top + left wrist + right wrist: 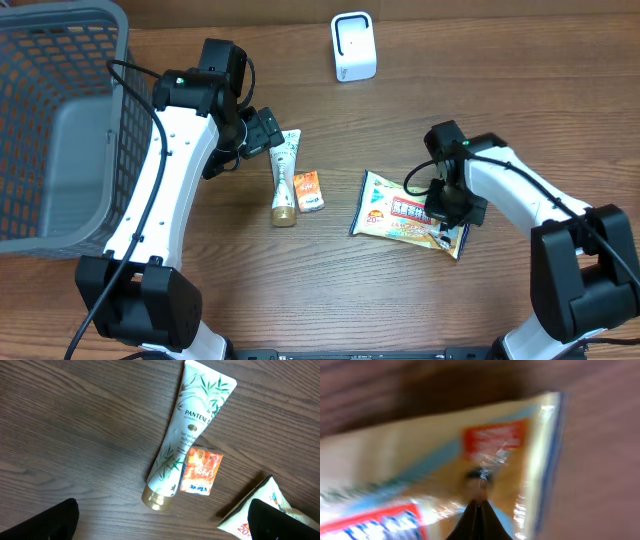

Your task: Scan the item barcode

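Overhead, I see the snack packet (395, 215) flat on the surface (330, 290), the right end effector (447, 212) at its right edge, the white scanner (353, 46) well apart. Left wrist: the left end effector (165, 521) is wide apart near a tube (187, 430). Right wrist: its fingers (477, 521) are together, tips touching the snack packet.

Left gripper (266, 130) wide apart; right gripper (479, 511) fully closed.
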Controlling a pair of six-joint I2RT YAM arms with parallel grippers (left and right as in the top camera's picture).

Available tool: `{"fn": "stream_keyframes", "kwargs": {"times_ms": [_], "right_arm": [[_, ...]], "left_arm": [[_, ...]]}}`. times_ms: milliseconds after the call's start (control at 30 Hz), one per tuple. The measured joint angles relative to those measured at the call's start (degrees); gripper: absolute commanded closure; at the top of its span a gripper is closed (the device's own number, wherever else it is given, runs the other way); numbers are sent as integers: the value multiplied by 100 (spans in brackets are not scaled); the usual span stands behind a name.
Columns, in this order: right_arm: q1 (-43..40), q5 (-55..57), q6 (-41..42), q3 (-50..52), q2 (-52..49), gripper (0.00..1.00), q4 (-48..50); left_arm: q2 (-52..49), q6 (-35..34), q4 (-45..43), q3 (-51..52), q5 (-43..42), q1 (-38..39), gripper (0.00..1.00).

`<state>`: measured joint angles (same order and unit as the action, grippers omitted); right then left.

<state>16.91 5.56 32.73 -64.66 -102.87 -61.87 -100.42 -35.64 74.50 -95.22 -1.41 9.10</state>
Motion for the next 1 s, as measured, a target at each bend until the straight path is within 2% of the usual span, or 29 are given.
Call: {"fn": "stream_keyframes", "kwargs": {"times_ms": [133,167,200,233,267,300,533,833,1000], "right_arm": [[-4,306,4,-868,-4,96,-846],[-4,369,4,-1187,-4,92,-1062],[-4,411,4,-1403,-4,76,-1176],[-7,439,26,-1694,-4,48,-1386],[-7,470,13,-1932,-4,11,-1532],[-11,501,-31,-2146,-4,0,-1644],[-278,538,-553,-3204,-4,0,-1735],[-684,525,-697,-3274,-4,0,-1657],[-675,426,-728,-3274,-4,0,-1150]], "left_arm": [[0,0,-2,0,-2,0,0],[0,0,0,0,-2,0,0],[0,0,-2,0,-2,0,0],[0,0,-2,0,0,0,0],[0,0,2,0,-2,0,0],[0,0,-9,0,0,0,0],[0,0,0,0,-2,0,0],[0,-7,-83,0,-74,0,0],[0,-26,-157,0,-750,2,0]]}}
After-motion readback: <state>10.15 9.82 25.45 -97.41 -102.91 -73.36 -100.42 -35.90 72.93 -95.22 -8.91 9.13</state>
